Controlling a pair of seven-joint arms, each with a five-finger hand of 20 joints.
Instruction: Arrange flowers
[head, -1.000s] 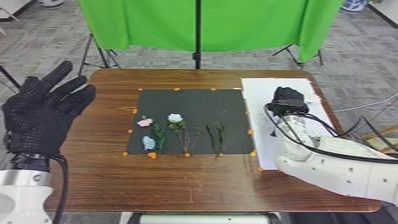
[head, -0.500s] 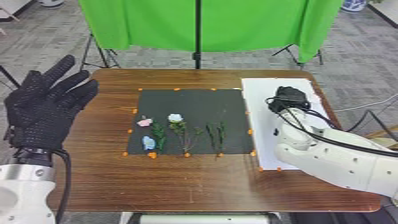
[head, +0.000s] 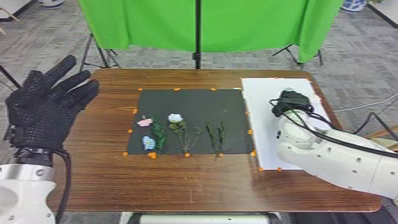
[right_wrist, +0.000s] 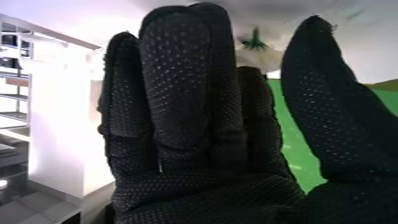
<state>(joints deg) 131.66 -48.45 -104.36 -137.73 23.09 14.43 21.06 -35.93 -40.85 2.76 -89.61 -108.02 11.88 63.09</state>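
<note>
My left hand (head: 46, 112) is open above the table's left side, well away from the flowers. Over the white board, my right hand (head: 291, 101) lies to the right of the dark mat. In the right wrist view the same hand (right_wrist: 187, 100) has straight fingers, its thumb apart; a pale blurred shape (right_wrist: 258, 59) with a green tuft (right_wrist: 255, 42) appears between them. On the mat lie a pink flower (head: 145, 122), a blue flower (head: 148, 143), a white flower (head: 175, 118) on its stem and green sprigs (head: 216, 134).
The dark mat (head: 191, 100) has orange marks along its edges. Beside it is the white board (head: 271, 157), on the brown table (head: 178, 185). Black cables (head: 333, 143) run along the right arm. A green cloth (head: 258, 30) hangs beyond the table's far edge.
The right hand has shifted and turned slightly over the white board, with its forearm. The left hand has barely moved. The flowers on the mat have stayed in place.
</note>
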